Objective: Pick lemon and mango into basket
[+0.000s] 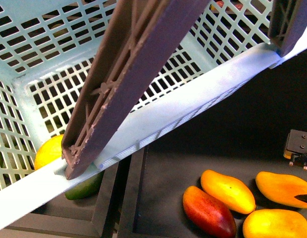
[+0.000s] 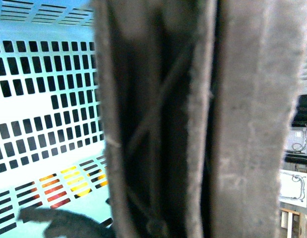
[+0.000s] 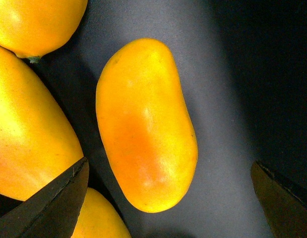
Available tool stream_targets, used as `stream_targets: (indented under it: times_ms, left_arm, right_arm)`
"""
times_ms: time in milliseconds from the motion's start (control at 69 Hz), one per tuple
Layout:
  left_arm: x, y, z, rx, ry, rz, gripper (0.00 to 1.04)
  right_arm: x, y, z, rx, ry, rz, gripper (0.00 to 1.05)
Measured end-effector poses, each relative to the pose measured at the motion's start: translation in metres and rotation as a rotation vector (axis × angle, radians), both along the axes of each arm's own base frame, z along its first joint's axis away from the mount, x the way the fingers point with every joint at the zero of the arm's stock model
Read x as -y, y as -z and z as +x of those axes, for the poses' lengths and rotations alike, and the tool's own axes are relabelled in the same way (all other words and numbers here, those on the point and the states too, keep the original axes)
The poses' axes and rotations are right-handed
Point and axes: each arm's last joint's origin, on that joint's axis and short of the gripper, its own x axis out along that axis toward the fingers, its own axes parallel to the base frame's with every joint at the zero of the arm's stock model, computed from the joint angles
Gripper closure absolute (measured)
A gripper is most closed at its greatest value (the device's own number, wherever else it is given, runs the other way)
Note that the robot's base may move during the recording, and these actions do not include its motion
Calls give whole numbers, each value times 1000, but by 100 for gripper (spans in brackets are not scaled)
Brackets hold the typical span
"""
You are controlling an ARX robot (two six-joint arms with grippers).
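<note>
Front view, lower right: I log a red mango [image 1: 209, 212] on the dark tray [image 1: 168, 163], with a yellow mango [image 1: 227, 191] just beside it and a second yellow mango [image 1: 275, 224] at the bottom edge. Lower left: green fruit [image 1: 85, 187], partly hidden. Right edge: small black box [image 1: 298, 146].

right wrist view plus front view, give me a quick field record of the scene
basket: turquoise, tilted, close to the front camera
handle: brown, crossing the basket
lemon: yellow, at the basket's lower corner; inside or behind, cannot tell
mango: lying on the dark surface
right pincer: open, tips either side of the mango
red mango: lying right of the basket
green fruit: below the basket's edge
left pincer: not discernible
</note>
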Motion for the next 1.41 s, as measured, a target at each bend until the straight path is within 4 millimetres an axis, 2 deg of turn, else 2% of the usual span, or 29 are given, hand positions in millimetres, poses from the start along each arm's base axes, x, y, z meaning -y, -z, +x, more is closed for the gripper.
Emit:
stream_targets:
  times_ms: [479, 943, 1204, 1407]
  left_arm:
    - [0, 0, 0, 1, -2, 2, 91]
    - [0, 0, 0, 1, -3, 2, 91]
    - [0, 0, 0, 1, -2, 1, 91]
    - [0, 0, 0, 1, -2, 1, 91]
  right_arm:
    - [-6, 21, 14, -19, -13, 3, 9]
    - [-7, 45, 31, -19, 65, 5, 9]
    - [-9, 50, 29, -30, 81, 17, 40]
    - [-6, 42, 29, -21, 140, 78, 46]
